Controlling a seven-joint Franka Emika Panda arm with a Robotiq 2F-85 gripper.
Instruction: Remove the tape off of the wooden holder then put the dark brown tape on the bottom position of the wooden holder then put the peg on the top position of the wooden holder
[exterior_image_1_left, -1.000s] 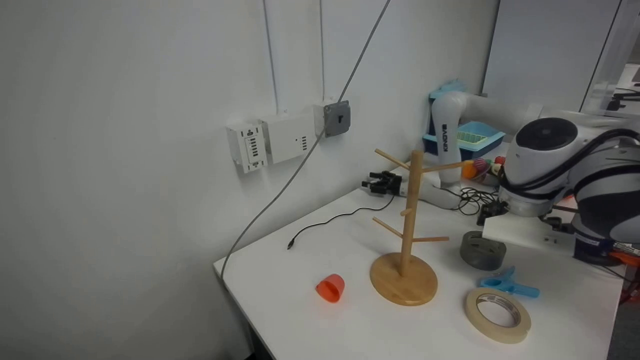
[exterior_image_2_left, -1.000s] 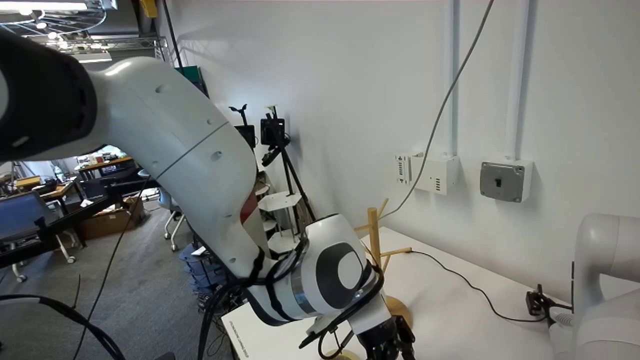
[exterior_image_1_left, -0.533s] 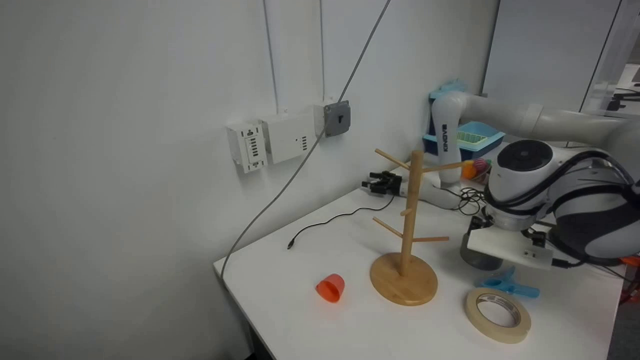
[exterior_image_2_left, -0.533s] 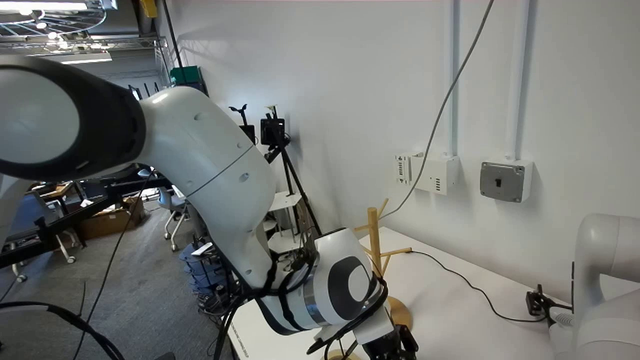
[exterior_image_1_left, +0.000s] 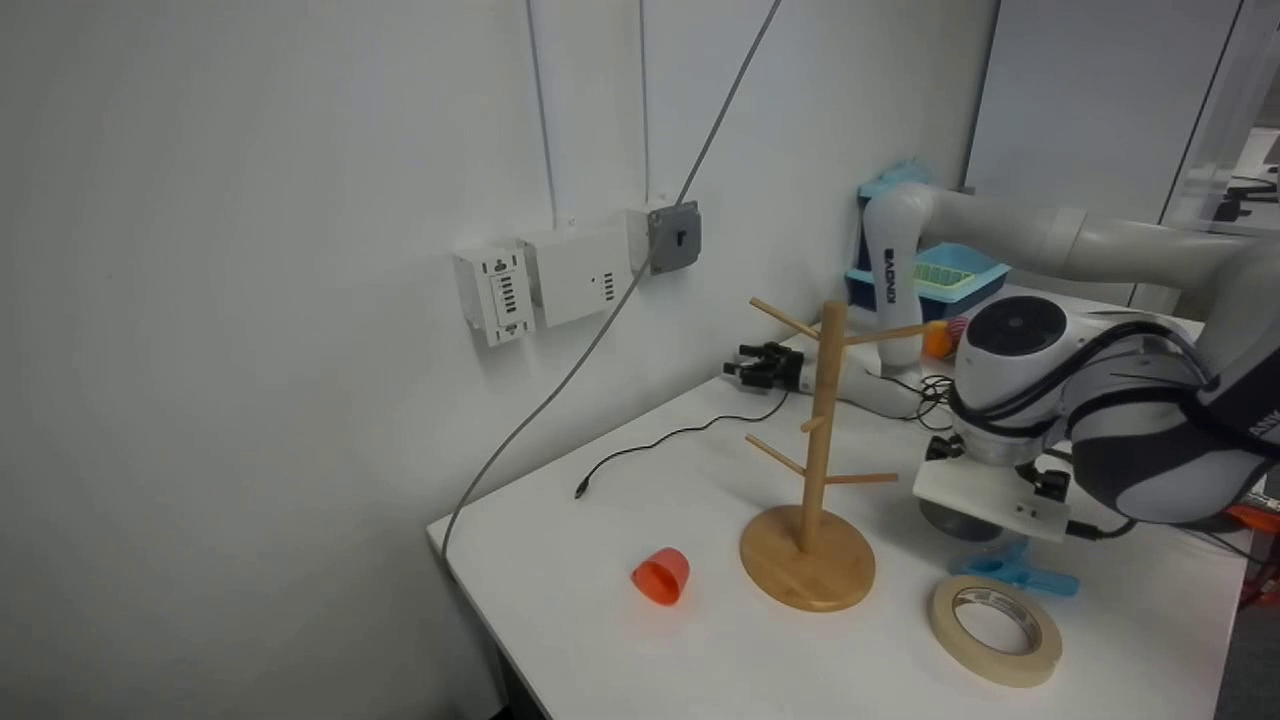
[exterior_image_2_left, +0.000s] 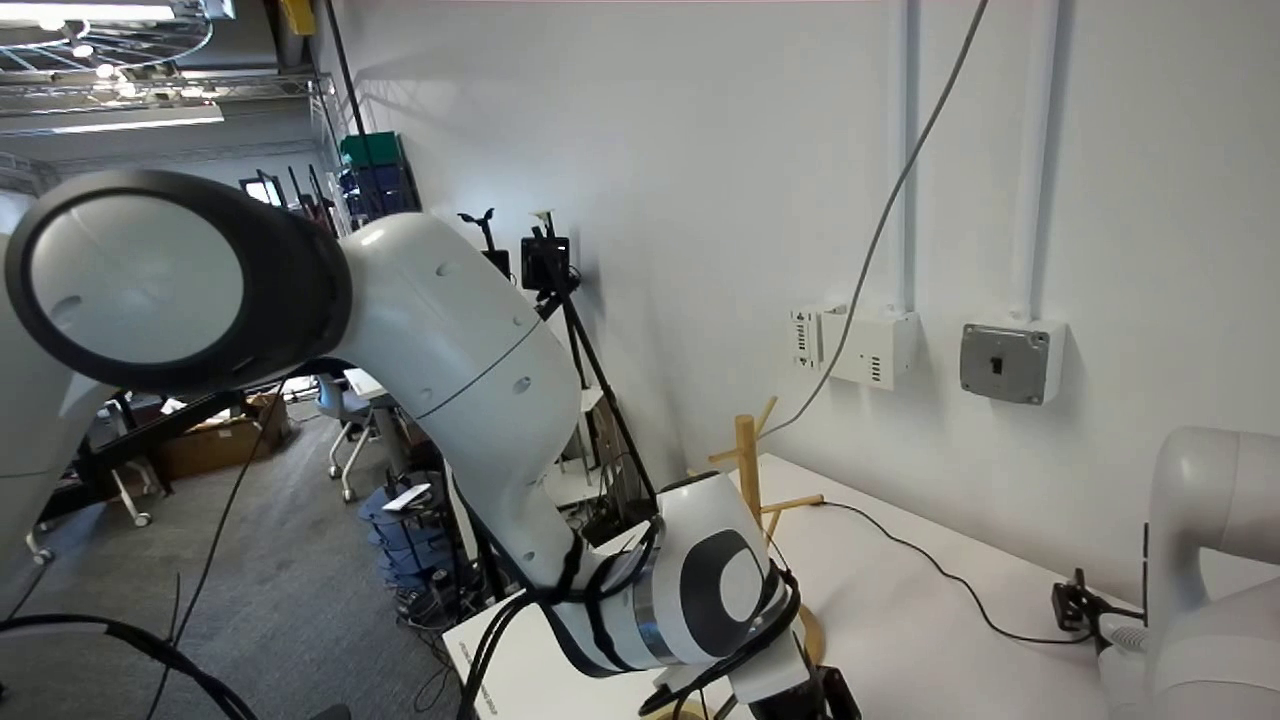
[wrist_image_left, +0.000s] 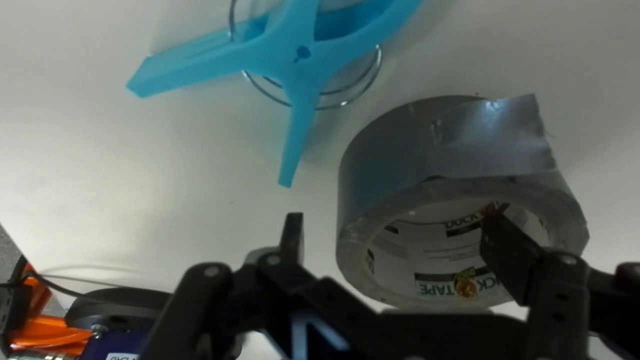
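The wooden holder (exterior_image_1_left: 822, 430) stands upright with bare arms; it also shows in an exterior view (exterior_image_2_left: 748, 470), partly behind the arm. The cream-beige tape (exterior_image_1_left: 1000, 668) lies flat on the table, off the holder. The dark grey tape (exterior_image_1_left: 960, 525) lies flat, partly covered by the wrist; the wrist view shows it closely (wrist_image_left: 390, 155). The light blue peg (exterior_image_1_left: 1020, 575) lies between both rolls and in the wrist view (wrist_image_left: 300, 65). My gripper (wrist_image_left: 393, 222) is open above the dark roll. One finger is outside its wall; the other overlaps its hole, depth unclear.
An orange cup (exterior_image_1_left: 660, 577) lies left of the holder. A second white arm (exterior_image_1_left: 900, 300) with a black gripper (exterior_image_1_left: 765, 367) rests at the back, by a thin black cable (exterior_image_1_left: 690, 430). A blue basket (exterior_image_1_left: 955, 275) stands behind. Orange gear (wrist_image_left: 55, 330) sits near the table edge.
My arm has moved left and down in an exterior view, so the wrist now covers much of the dark grey tape. The holder, both tapes and the peg have not moved.
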